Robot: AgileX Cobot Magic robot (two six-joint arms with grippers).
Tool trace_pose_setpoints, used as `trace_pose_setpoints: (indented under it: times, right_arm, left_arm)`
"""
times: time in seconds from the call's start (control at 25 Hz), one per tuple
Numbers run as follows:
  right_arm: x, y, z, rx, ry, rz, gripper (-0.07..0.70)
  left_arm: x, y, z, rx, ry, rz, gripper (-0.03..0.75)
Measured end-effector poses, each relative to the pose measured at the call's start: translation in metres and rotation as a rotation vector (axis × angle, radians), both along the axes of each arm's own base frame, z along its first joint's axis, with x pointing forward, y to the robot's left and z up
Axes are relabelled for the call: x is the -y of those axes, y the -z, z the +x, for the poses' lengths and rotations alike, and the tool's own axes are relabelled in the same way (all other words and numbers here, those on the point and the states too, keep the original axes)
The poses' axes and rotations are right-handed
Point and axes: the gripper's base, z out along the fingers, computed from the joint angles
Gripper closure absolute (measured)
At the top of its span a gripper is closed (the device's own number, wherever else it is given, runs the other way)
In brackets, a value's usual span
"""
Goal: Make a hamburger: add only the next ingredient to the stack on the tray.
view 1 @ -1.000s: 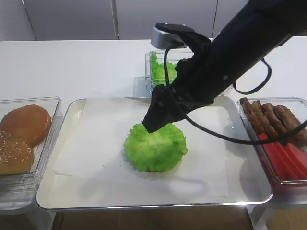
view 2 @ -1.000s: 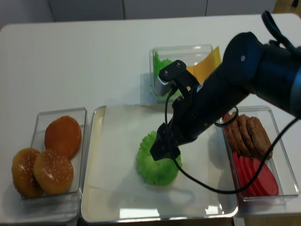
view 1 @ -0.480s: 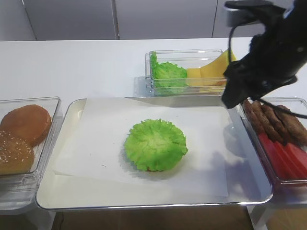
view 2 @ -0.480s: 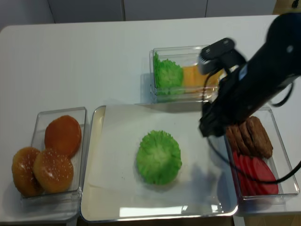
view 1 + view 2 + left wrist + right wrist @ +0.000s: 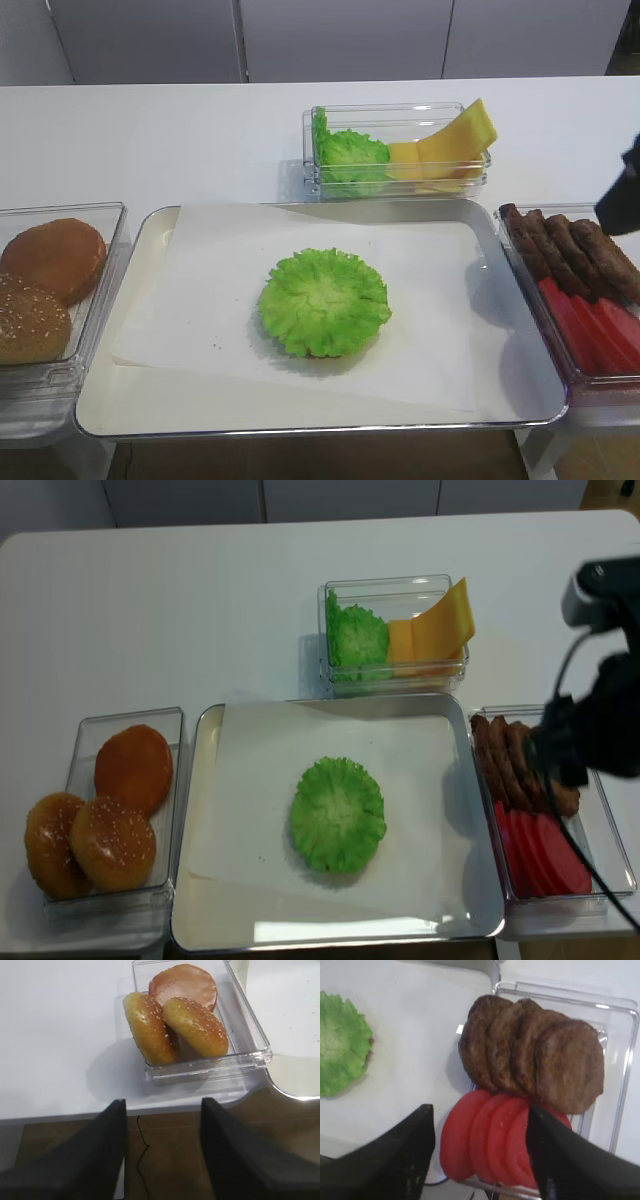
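Note:
A frilly bright green lettuce leaf point(image 5: 324, 302) point(image 5: 338, 813) lies flat on the stack in the middle of the paper-lined silver tray point(image 5: 130, 400). It covers the bun half almost wholly; only a brown sliver point(image 5: 370, 1045) peeks out at its edge. My right gripper point(image 5: 481, 1110) point(image 5: 562, 765) hangs open and empty to the right of the tray, over the tomato slices point(image 5: 490, 1140) and patties point(image 5: 535, 1060). My left gripper point(image 5: 162, 1105) is open and empty too, off the table's front edge near the bun box point(image 5: 200, 1055); it is out of both high views.
A clear box of bun halves point(image 5: 50, 280) stands left of the tray. Behind the tray is a box with more lettuce point(image 5: 350, 155) and yellow cheese slices point(image 5: 450, 145). The box of patties and tomato point(image 5: 580, 290) adjoins the tray's right rim.
My right arm has drawn back from the lettuce leaf and swung right to the patty and tomato box. The leaf stays where it lay on the stack.

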Motion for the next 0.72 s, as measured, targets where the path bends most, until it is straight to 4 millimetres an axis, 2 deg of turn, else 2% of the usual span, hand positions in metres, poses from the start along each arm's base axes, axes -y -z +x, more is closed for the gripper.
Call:
trace_pose_setpoints:
  times: [0.44, 0.72]
  right_arm:
    - [0.022, 0.0, -0.11, 0.243, 0.06, 0.084, 0.181]
    - [0.033, 0.015, -0.171, 0.408, 0.064, 0.129, 0.181]
  left_arm:
    - [0.0, 0.0, 0.0, 0.0, 0.0, 0.0, 0.361]
    - [0.0, 0.0, 0.0, 0.0, 0.0, 0.0, 0.361]
